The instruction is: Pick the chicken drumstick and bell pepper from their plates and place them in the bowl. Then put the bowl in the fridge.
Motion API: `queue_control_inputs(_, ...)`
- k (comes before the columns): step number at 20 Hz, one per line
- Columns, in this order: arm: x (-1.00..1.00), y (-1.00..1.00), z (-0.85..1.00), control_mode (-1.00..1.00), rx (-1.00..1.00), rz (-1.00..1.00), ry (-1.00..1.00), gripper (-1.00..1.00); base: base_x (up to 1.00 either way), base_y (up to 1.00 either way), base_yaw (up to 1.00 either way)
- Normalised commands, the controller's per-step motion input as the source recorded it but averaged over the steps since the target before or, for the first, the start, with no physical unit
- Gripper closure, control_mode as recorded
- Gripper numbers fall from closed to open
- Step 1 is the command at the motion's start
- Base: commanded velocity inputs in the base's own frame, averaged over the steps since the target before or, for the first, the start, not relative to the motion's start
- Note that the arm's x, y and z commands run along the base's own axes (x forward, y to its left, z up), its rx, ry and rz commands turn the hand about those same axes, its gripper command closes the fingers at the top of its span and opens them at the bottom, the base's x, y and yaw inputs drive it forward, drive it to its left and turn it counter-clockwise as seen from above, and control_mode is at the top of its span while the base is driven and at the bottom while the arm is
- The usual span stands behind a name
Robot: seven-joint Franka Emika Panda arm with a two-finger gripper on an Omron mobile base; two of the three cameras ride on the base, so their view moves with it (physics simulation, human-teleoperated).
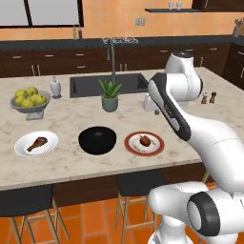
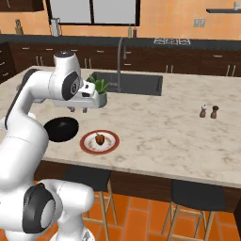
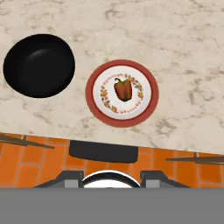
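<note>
Only leftward, drumstick (image 1: pixel 37 143), white plate (image 1: pixel 21 147)

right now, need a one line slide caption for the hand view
Looking down at the bell pepper on its red-rimmed plate, the empty black bowl alongside on the marble counter.

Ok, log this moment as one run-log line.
phase: start | gripper: raised over counter, nothing held | brown chicken drumstick: white plate | red bell pepper: red-rimmed plate | glossy black bowl: empty
</note>
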Motion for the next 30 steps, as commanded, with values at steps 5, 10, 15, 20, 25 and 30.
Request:
queue_control_inputs(5, 0.36, -0.17, -0.17, -1.00, -0.01, 0.00, 0.01, -1.00, 0.00, 0.00, 0.00)
queue_control_inputs(10, 0.88, -0.10, -0.49, -1.00, -0.10, -0.04, 0.00, -1.00, 0.00, 0.00, 0.00)
queue_control_inputs(15, 0.87, 0.00, -0.97, -1.00, -0.02, -0.05, 0.08, -1.00, 0.00, 0.00, 0.00)
queue_control_inputs(20, 0.39, 0.00, -0.80, -1.00, 0.02, 0.00, 0.10, -1.00, 0.00, 0.00, 0.00)
queue_control_inputs(25, 0.26, 0.00, -0.95, -1.00, 0.01, 0.00, 0.20, -1.00, 0.00, 0.00, 0.00)
queue_control_inputs(30, 0.14, 0.00, -0.75, -1.00, 0.00, 0.00, 0.10, -1.00, 0.00, 0.00, 0.00)
